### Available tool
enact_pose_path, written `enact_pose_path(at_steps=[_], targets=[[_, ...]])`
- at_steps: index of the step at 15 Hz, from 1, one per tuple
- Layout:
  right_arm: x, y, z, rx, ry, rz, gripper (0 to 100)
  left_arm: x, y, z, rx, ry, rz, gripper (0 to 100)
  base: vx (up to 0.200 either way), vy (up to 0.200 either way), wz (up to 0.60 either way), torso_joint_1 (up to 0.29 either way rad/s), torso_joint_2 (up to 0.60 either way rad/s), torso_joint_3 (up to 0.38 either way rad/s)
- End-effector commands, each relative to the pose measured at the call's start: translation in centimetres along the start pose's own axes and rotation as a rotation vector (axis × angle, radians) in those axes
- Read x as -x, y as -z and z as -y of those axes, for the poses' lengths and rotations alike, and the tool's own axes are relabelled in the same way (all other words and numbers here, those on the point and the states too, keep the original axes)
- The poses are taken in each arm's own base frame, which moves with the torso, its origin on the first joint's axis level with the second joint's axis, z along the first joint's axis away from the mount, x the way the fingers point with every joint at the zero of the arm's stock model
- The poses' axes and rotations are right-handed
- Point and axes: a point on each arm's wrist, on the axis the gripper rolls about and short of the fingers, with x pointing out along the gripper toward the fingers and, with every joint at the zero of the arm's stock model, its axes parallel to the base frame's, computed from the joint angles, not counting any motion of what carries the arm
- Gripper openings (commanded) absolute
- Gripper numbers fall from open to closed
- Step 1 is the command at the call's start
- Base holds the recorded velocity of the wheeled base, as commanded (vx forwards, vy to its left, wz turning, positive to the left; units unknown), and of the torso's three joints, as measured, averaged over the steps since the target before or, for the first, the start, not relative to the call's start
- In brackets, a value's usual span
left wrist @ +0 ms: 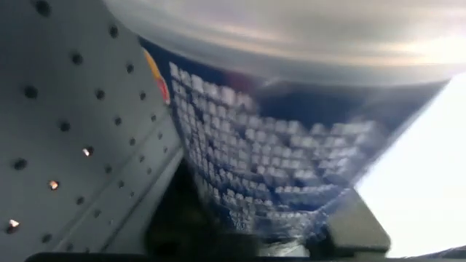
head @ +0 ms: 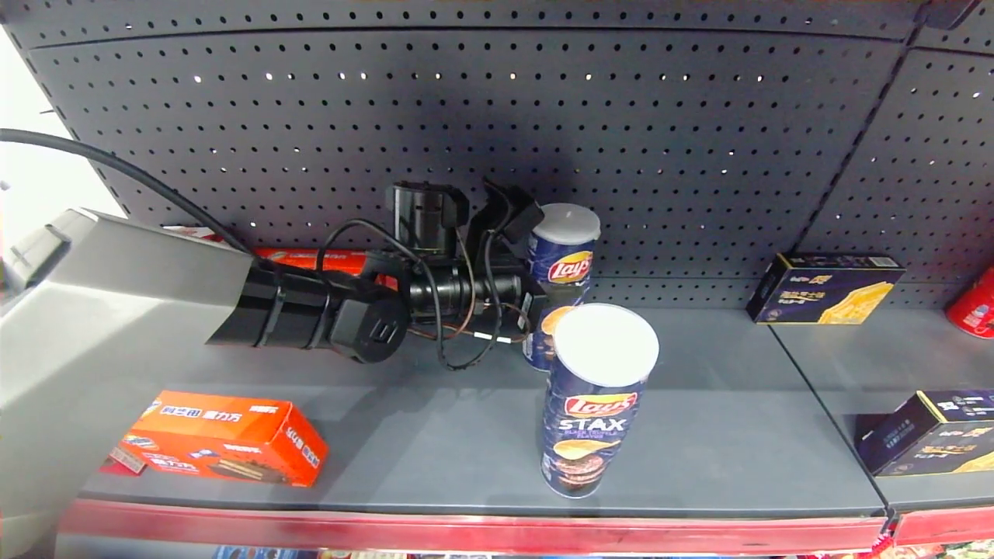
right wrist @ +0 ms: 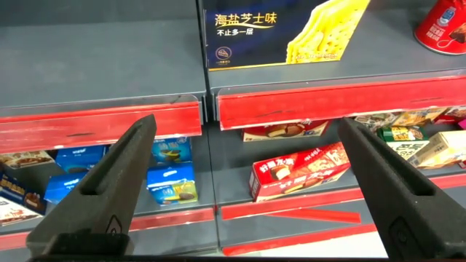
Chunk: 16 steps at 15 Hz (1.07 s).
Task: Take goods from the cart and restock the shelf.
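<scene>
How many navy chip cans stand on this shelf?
2. The front can stands near the shelf's front edge; the rear can behind it by the pegboard, at the left end effector. The arm may hide more.

orange box (head: 221, 439) lying flat, front left | navy-and-yellow box (head: 823, 289) at back right, red tin (head: 974, 304) just beyond it | second navy box (head: 928, 439) front right | lower down: red box (right wrist: 298, 171), blue packs (right wrist: 169, 182)
</scene>
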Motion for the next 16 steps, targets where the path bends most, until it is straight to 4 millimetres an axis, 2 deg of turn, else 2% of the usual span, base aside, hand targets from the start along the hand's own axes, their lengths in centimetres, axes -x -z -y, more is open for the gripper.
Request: enact_pose_path(at_steps=[1, 5, 7, 11, 12, 13, 16], targets=[[0.0, 0.0, 0.0, 0.000, 0.000, -0.003, 100, -0.1, 0.2, 0.0, 0.001, 0.001, -0.003, 100, 0.000, 0.000, 0.00, 0.000, 0.00, 0.000], [0.0, 0.0, 0.0, 0.000, 0.002, -0.003, 100, 1.1, -0.2, 0.1, 0.008, -0.009, -0.010, 100, 0.000, 0.000, 0.00, 0.000, 0.00, 0.000], [0.0, 0.0, 0.0, 0.000, 0.000, -0.003, 100, 3.5, -1.2, 1.3, 0.016, -0.022, -0.021, 100, 0.000, 0.000, 0.00, 0.000, 0.00, 0.000], [0.0, 0.0, 0.0, 0.000, 0.002, -0.003, 100, 6.2, -1.8, 3.3, 0.023, -0.091, -0.058, 100, 0.000, 0.000, 0.00, 0.000, 0.00, 0.000], [0.0, 0.0, 0.0, 0.000, 0.000, -0.003, 100, 6.3, -1.8, 3.4, 0.023, -0.091, -0.058, 100, 0.000, 0.000, 0.00, 0.000, 0.00, 0.000], [0.0, 0.0, 0.0, 0.000, 0.000, -0.003, 100, 7.3, -1.7, 3.7, 0.030, -0.113, -0.072, 100, 0.000, 0.000, 0.00, 0.000, 0.00, 0.000], [0.0, 0.0, 0.0, 0.000, 0.000, -0.003, 100, 7.5, -1.2, 3.6, 0.032, -0.173, -0.103, 100, 0.000, 0.000, 0.00, 0.000, 0.00, 0.000]])
